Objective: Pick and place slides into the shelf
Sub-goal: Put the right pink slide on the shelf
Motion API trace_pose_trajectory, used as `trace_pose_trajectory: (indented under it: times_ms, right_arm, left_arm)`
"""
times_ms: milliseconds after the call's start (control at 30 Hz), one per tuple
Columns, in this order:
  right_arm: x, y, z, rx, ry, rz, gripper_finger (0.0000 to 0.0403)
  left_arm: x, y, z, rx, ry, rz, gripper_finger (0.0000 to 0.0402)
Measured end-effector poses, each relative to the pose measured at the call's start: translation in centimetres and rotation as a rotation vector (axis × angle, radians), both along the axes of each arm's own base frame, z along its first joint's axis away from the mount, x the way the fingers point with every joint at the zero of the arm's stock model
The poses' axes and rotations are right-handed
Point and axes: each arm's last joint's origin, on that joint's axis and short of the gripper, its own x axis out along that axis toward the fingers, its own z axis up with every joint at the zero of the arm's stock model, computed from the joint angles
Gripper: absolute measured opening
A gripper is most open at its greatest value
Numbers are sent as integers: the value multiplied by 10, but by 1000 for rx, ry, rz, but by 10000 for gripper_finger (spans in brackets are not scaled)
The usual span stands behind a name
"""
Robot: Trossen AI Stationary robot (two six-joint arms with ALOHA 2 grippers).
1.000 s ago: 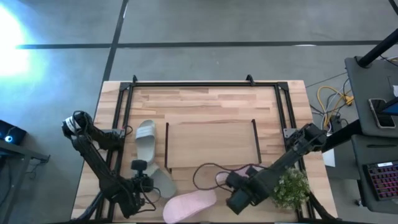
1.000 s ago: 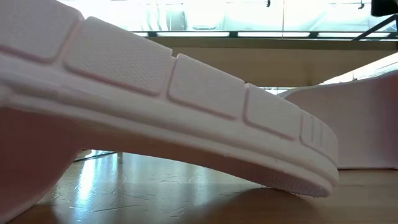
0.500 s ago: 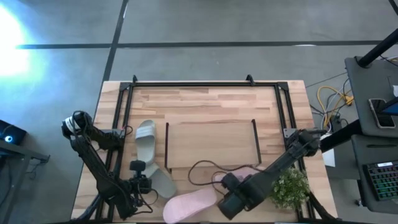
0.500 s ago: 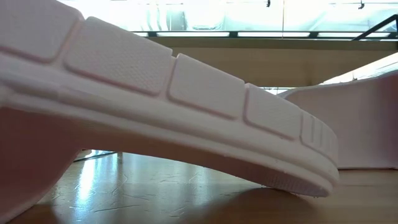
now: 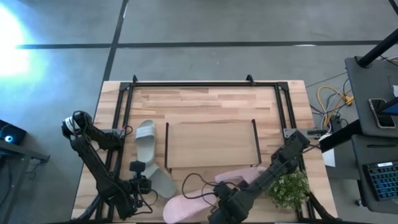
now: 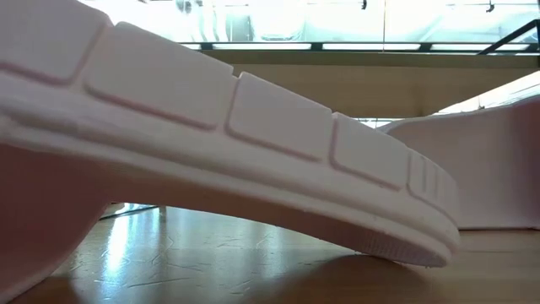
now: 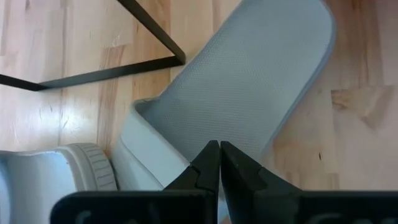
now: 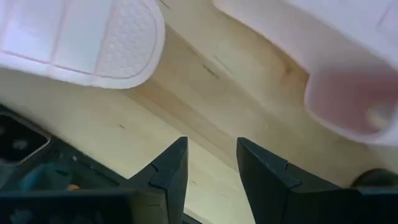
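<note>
Two pink slides sit at the table's near edge: one sole-up [image 5: 186,205], the other [image 5: 236,176] just in front of the shelf [image 5: 210,144]. Right gripper [image 8: 211,165] hovers between them, fingers partly apart, holding nothing. Left gripper [image 7: 219,163] is pinched closed over a grey-green slide [image 7: 249,81], empty. I'd square up on the strap before closing.

i work in what looks like a robotics lab or workshop: bare grey concrete floor [image 5: 217,25] around my wooden table [image 5: 211,99], loose yellow cables [image 5: 329,99], and a side desk with a keyboard [image 5: 380,177] nearby.
</note>
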Motion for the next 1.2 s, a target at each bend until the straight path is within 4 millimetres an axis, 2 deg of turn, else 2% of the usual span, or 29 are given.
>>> trace_pose_trajectory:
  times_ms: [167, 333, 533, 767, 900, 1100, 1200]
  right_arm:
    - [-9, 8, -8, -16, 11, -148, 129]
    - [-26, 28, -1, -5, -33, -255, 128]
    - [-26, 21, 7, -14, -44, -182, 108]
    - [-21, 5, 5, 8, 33, -57, 89]
    - [-26, -2, 28, 32, -10, 9, 95]
    - [-48, -23, 86, 17, -205, -7, 119]
    - [-58, -34, 90, 23, -183, -47, 127]
  left_arm:
    - [0, 0, 0, -2, 8, -9, 0]
    - [1, -4, 4, -35, 30, -18, 0]
    - [6, -14, 8, -142, -7, -38, 0]
    - [8, -25, 10, -294, 48, -96, 0]
    - [8, -25, 10, -295, 59, -97, 0]
    - [8, -26, 10, -310, 88, -134, 0]
    - [8, -26, 10, -305, 90, -149, 0]
